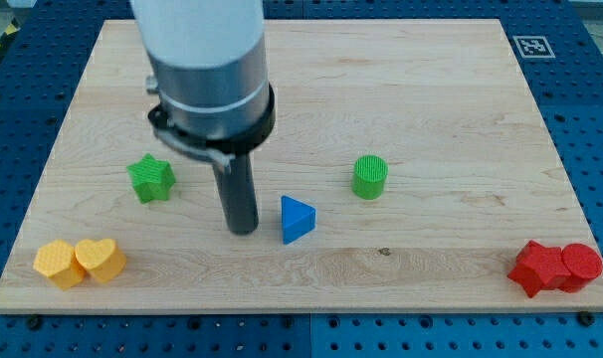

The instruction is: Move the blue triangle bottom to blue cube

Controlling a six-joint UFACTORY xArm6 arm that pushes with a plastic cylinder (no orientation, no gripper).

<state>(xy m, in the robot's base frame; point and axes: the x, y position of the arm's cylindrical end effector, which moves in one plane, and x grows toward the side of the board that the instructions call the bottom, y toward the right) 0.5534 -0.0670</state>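
Camera view: tool (242, 229) beside blue triangle (297, 220) (apart)

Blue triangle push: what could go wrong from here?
1. No blue cube shows in the camera view, possibly hidden behind the arm, so the goal spot is uncertain.
2. My tip sits just left of the blue triangle; an off-centre push on its slanted faces may spin it aside.
3. A rightward shove could drift it toward the green cylinder.

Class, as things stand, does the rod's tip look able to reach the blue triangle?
Probably yes: my tip stands just to the view's left of the blue triangle, with only bare board between them.
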